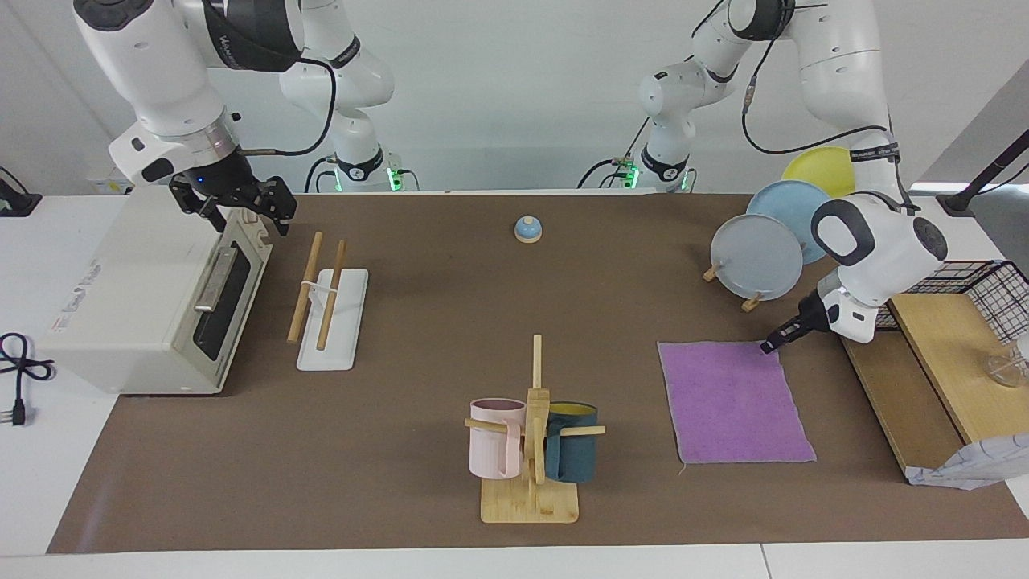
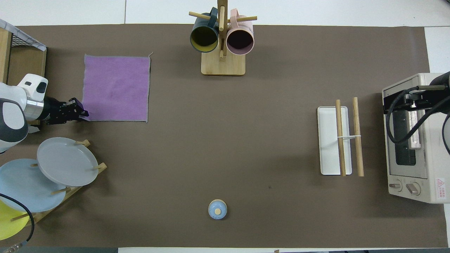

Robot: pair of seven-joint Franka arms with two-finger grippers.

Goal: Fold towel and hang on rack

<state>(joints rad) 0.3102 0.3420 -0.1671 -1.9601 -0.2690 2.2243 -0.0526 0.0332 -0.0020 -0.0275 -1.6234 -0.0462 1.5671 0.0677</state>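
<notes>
Wooden rods top the rack [image 1: 331, 299], by the right arm's end, near the right gripper [image 1: 239, 211], spread wide, waiting. Left gripper [image 1: 768, 347] touches the flat purple towel's [image 1: 735, 402] corner; its grip I cannot tell.

At the left edge of the overhead view, the left gripper [image 2: 80, 113] is too small to tell how its jaws stand, but they touch the towel [image 2: 116, 88]. The yellow plate [image 2: 6, 221] is cut off at lower left. The toaster oven [image 2: 415, 137] runs past the right edge.
</notes>
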